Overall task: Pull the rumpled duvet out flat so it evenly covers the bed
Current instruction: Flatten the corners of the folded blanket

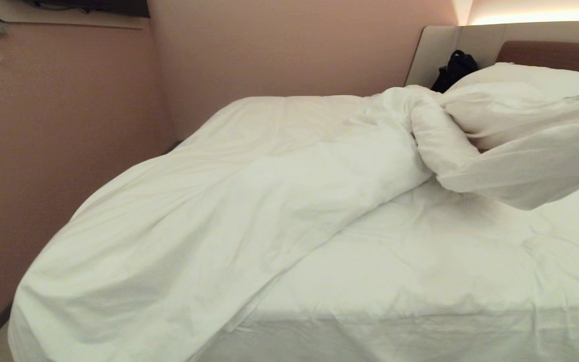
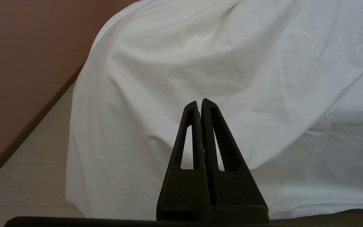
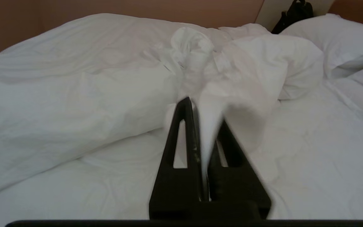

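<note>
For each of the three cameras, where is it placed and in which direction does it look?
Head view: high on the robot, looking down over the bed and bunched duvet; no arm shows.
Left wrist view: low beside the bed; the left pincer, shut, faces the duvet's hanging edge.
Right wrist view: above the mattress; the right pincer faces the bunched duvet, duvet cloth between its fingers.
Head and right wrist views share pillow and black bag.

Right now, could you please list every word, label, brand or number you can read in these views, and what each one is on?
None: no readable text in any view.
The duvet, the pillow, the headboard and the wall are plain.
The black bag shows no legible label.
</note>
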